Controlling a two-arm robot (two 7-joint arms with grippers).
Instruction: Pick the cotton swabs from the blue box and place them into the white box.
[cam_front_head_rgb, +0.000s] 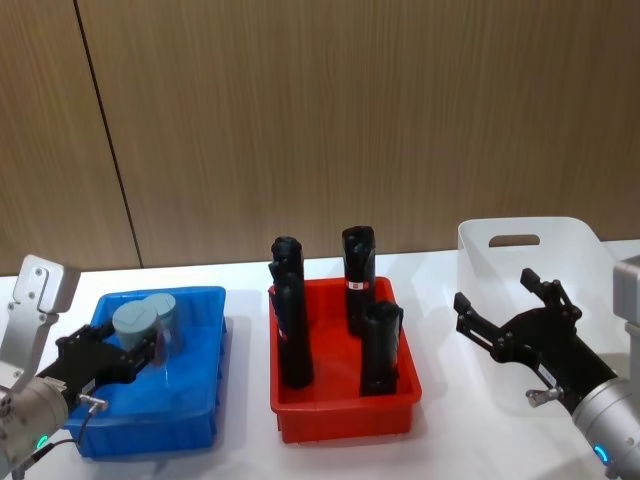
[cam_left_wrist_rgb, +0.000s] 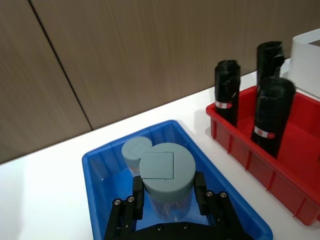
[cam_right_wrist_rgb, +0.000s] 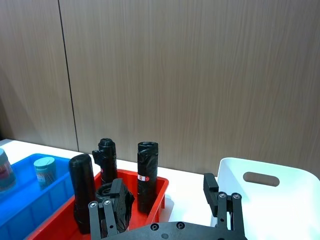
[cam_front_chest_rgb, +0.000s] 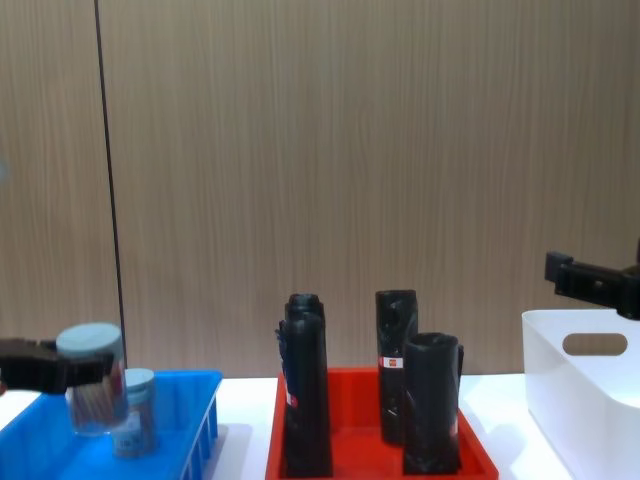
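A cotton swabs jar (cam_front_head_rgb: 137, 320) with a pale grey-blue lid hangs just above the floor of the blue box (cam_front_head_rgb: 150, 432), and my left gripper (cam_front_head_rgb: 142, 347) is shut on its clear body. In the left wrist view the fingers (cam_left_wrist_rgb: 137, 197) press on both sides of this jar (cam_left_wrist_rgb: 166, 170). A second jar (cam_left_wrist_rgb: 135, 149) stands in the box right behind it. In the chest view the held jar (cam_front_chest_rgb: 92, 388) sits higher than the standing one (cam_front_chest_rgb: 136, 410). My right gripper (cam_front_head_rgb: 505, 302) hovers open and holds nothing, in front of the white box (cam_front_head_rgb: 585, 235) at the right.
A red tray (cam_front_head_rgb: 345, 410) with several tall black rolls (cam_front_head_rgb: 292, 330) stands between the blue box and the white box. The white table (cam_front_head_rgb: 250, 455) runs back to a wooden wall. Bare table lies in front of the tray.
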